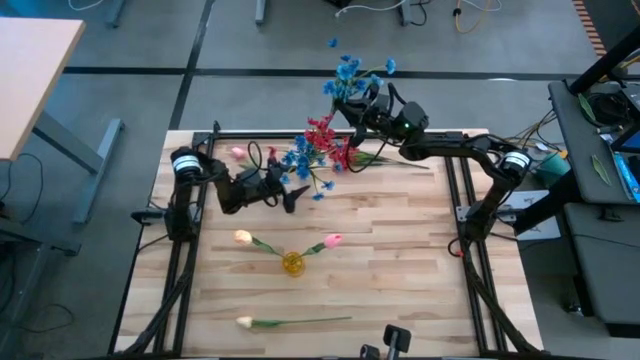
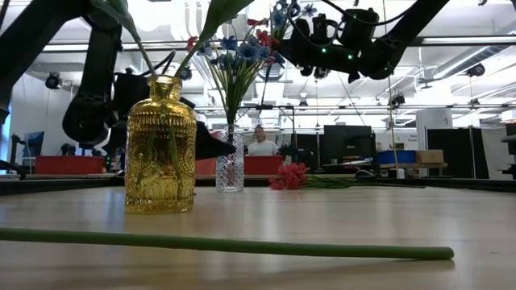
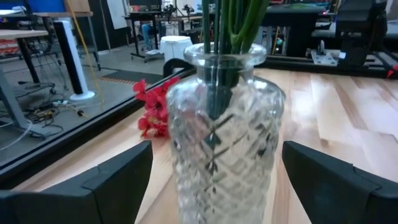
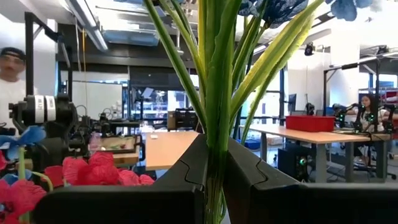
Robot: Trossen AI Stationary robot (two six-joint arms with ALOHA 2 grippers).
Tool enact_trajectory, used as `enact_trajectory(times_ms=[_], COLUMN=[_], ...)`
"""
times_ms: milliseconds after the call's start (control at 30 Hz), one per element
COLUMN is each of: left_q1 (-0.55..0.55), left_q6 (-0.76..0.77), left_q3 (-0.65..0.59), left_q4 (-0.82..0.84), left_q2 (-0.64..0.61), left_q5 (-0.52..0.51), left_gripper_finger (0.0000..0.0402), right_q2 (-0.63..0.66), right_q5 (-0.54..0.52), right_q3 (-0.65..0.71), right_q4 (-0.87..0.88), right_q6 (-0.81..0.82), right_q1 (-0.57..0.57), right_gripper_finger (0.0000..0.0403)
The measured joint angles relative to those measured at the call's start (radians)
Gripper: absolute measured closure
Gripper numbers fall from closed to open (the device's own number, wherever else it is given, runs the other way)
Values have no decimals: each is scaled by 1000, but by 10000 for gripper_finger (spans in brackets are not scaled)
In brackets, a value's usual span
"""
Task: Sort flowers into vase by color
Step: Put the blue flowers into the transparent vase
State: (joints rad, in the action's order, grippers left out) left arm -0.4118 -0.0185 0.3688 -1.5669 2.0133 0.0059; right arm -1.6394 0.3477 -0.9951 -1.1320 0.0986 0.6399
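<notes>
A clear cut-glass vase (image 1: pixel 306 172) (image 3: pixel 224 143) stands near the table's far middle, with blue and red blossom clusters (image 1: pixel 312 145) in it. My left gripper (image 1: pixel 291 196) (image 3: pixel 214 177) is open, a finger on each side of that vase with a gap on both sides. My right gripper (image 1: pixel 352 106) (image 4: pixel 214 168), raised over the far edge, is shut on a blue flower (image 1: pixel 350 72) (image 2: pixel 280 14). A yellow glass vase (image 1: pixel 293 263) (image 2: pixel 161 145) near the middle holds a pink tulip (image 1: pixel 333 240) and a cream tulip (image 1: pixel 243 237). Red flowers (image 1: pixel 345 155) (image 2: pixel 290 176) lie on the table. My right gripper pinches the blue flower's bunched green stems (image 4: pixel 214 134) between its two fingers (image 4: pixel 180 174), below the leaves and blossoms. The fingers lie across the stems. The flower is lifted clear of the table, blossoms (image 1: pixel 350 72) above the fingers.
A cream tulip (image 1: pixel 245 322) lies near the near edge, its long stem (image 2: pixel 226 243) along the table. A pink tulip (image 1: pixel 237 152) lies at the far left behind my left arm. Black frame rails (image 1: pixel 460 200) border the table. People show in the room beyond.
</notes>
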Motion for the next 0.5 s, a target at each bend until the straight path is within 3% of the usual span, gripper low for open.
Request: enact_trajectory(times_ms=[500], left_q1=[1], left_q6=[6], left_q3=[59], left_q4=[-4], left_q2=[59], left_q5=[5], left_gripper_finger=[60], right_q2=[0], right_q5=[61], right_q3=[0], right_q4=[13], right_q6=[5], right_q1=[-1], right_gripper_finger=[381])
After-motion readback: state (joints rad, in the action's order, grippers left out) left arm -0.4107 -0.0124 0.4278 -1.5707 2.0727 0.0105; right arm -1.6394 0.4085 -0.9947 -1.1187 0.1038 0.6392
